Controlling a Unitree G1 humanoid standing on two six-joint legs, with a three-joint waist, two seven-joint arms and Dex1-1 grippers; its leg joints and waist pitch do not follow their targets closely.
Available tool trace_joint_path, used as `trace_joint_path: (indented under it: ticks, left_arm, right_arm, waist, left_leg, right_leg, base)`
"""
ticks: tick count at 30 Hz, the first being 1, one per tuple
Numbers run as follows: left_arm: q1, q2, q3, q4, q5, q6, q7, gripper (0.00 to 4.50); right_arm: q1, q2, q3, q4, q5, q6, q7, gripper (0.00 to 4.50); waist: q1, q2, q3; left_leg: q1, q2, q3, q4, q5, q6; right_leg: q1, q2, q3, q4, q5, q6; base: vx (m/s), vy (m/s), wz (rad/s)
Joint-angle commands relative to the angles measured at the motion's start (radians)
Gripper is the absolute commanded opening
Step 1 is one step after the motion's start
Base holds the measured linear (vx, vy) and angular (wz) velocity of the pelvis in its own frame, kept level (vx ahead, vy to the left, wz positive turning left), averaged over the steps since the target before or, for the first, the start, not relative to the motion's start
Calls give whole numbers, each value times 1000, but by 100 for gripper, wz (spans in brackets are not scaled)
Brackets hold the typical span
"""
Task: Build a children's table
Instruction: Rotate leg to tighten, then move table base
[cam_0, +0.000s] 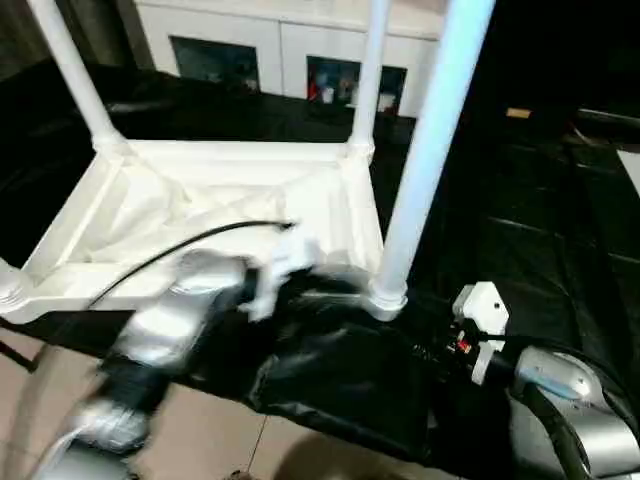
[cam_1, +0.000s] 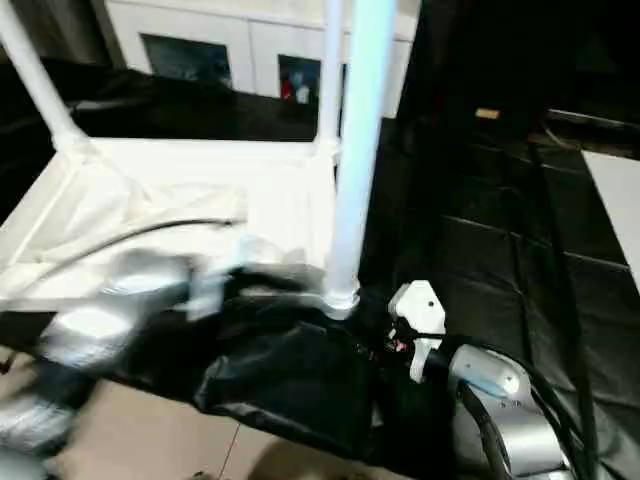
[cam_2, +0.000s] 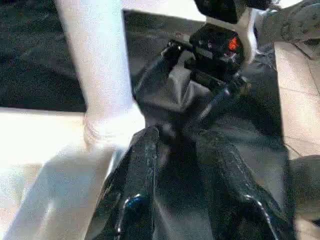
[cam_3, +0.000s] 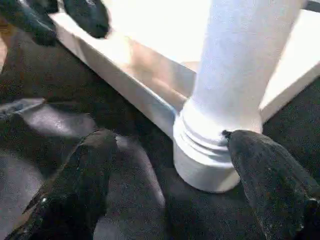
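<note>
the table (cam_0: 215, 215) lay upside down on the black-draped counter (cam_0: 520, 230), legs up. my left tool (cam_2: 175, 175) hung parted beside the near leg (cam_0: 425, 150); my right tool (cam_3: 165, 170) gaped around its base. next, i judged: check its seating.

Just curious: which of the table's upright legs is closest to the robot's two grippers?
The near right-corner leg; the left gripper and right gripper both sit by its base, the other legs stand farther away.
</note>
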Motion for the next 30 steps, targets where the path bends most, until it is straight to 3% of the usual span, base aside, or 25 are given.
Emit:
trace_joint_path:
  ticks: [1, 2, 3, 4, 5, 6, 7, 8, 10, 12, 13, 17, 19, 20, 23, 26, 28, 29, 30]
  left_arm:
    - [-1, 7, 8, -56, -20, 40, -13, 176]
    - [37, 97, 14, -139, -2, 112, -36, 179]
    - [60, 149, 17, -144, 61, 120, -22, 179]
    - [60, 149, 17, -144, 61, 120, -22, 179]
    - [105, 238, 19, -139, 158, 108, 4, 179]
    - [124, 258, 31, -137, 174, 113, 28, 179]
    - [140, 259, 53, -138, 167, 120, 54, 179]
    - [159, 253, 86, -142, 147, 120, 93, 179]
    - [190, 247, 130, -146, 126, 121, 149, 179]
    - [229, 254, 165, -157, 110, 117, 184, 179]
    - [249, 246, 194, -157, 92, 117, 201, 179]
    - [328, 109, 400, -212, -82, 67, 272, 179]
    - [362, 61, 454, -224, -99, 0, 323, 179]
    - [401, 42, 471, -215, -69, -87, 368, 179]
    - [478, 22, 467, -198, -37, -187, 421, 179]
    - [520, -30, 494, -174, -19, -271, 472, 179]
    - [530, -59, 512, -165, -13, -301, 499, 179]
    - [538, -94, 535, -134, 44, -425, 579, 179]
    - [539, -97, 535, -127, 59, -452, 594, 179]
  right_arm:
    - [-10, -5, 1, -24, 18, 9, 13, 388]
    - [-16, -10, 7, -33, 23, 15, 17, 388]
    - [-20, -10, 7, -32, 17, 13, 10, 388]
    - [-20, -10, 7, -32, 17, 13, 10, 388]
    - [-25, -6, 3, -23, 5, 13, -9, 388]
    - [-26, -3, -1, -18, 0, 12, -18, 388]
    - [-25, -1, -4, -16, 1, 13, -21, 388]
    - [-23, 2, -9, -13, -8, 6, -33, 388]
    - [-23, 14, -24, -4, -18, -8, -62, 388]
    - [-28, 30, -46, 7, -21, -32, -98, 388]
    - [-30, 40, -58, 6, -12, -38, -110, 388]
    - [-16, 62, -53, -52, 46, -31, -78, 388]
    - [-22, 75, -48, -48, 30, -37, -106, 388]
    - [-37, 96, -50, -36, 15, -42, -146, 388]
    - [-65, 134, -41, -10, -14, -65, -192, 388]
    - [-104, 172, -27, 23, -38, -73, -229, 388]
    - [-127, 191, -23, 44, -53, -81, -255, 388]
    - [-171, 220, -13, 87, -91, -89, -315, 388]
    - [-179, 226, -11, 94, -92, -87, -319, 388]
  waist:
    - [2, -2, -50]
    - [3, -3, -51]
    - [2, -3, -50]
    - [-4, -1, -47]
    - [-6, 2, -47]
    - [-14, 2, -48]
    - [-14, 3, -49]
    - [-12, 11, -51]
    - [-8, 10, -52]
    - [-3, 9, -52]
    - [-2, 17, -52]
    - [-1, 15, -53]
    - [1, 15, -51]
    - [0, 12, -49]
    - [-4, 9, -46]
    - [-8, 15, -47]
    - [-12, 14, -45]
    - [-9, 15, -46]
    - [-14, 13, -46]
  left_leg:
    - [15, 63, -19, -74, -129, 89]
    - [13, 64, -21, -76, -142, 78]
    - [10, 64, -23, -78, -143, 75]
    - [6, 61, -24, -80, -151, 72]
    - [7, 59, -24, -80, -162, 68]
    - [6, 56, -26, -80, -174, 50]
    - [9, 55, -24, -79, -176, 45]
    - [14, 56, -24, -77, -168, 37]
    - [17, 57, -21, -76, -168, 36]
    - [11, 55, -22, -77, -164, 37]
    - [11, 54, -23, -76, -174, 34]
    - [7, 55, -23, -74, -203, 34]
    - [7, 54, -24, -75, -212, 41]
    - [7, 54, -24, -76, -231, 42]
    - [9, 53, -28, -81, -273, 27]
    - [15, 54, -28, -82, -288, 9]
    - [9, 55, -29, -84, -289, 1]
    - [13, 54, -30, -83, -293, -4]
    - [12, 53, -28, -84, -298, -4]
  right_leg:
    - [43, -58, 52, -59, -113, -270]
    - [48, -60, 52, -56, -112, -267]
    - [51, -61, 52, -55, -115, -261]
    - [51, -58, 52, -58, -136, -240]
    - [49, -57, 52, -61, -156, -231]
    - [52, -59, 53, -63, -189, -204]
    - [50, -58, 54, -65, -195, -203]
    - [47, -59, 55, -62, -170, -218]
    - [44, -56, 54, -61, -129, -241]
    - [49, -57, 53, -58, -111, -248]
    - [48, -57, 54, -57, -119, -245]
    - [53, -59, 53, -59, -123, -262]
    - [50, -55, 52, -63, -135, -252]
    - [48, -55, 52, -68, -169, -232]
    - [43, -55, 52, -80, -304, -164]
    - [35, -51, 55, -81, -307, -153]
    - [38, -52, 54, -79, -290, -161]
    - [35, -51, 54, -81, -285, -156]
    - [35, -49, 54, -83, -280, -155]
  base:
    - [0, 0, 0]
    - [0, 0, 0]
    - [0, 0, 0]
    - [0, 0, 0]
    - [0, 0, 0]
    - [0, 0, 0]
    - [0, 0, 0]
    - [0, 0, 0]
    - [0, 0, 0]
    - [0, 0, 0]
    - [0, 0, 0]
    - [0, 0, 0]
    - [0, 0, 0]
    - [0, 0, 0]
    - [0, 0, 0]
    - [0, 0, 0]
    - [0, 0, 0]
    - [0, 0, 0]
    - [0, 0, 0]
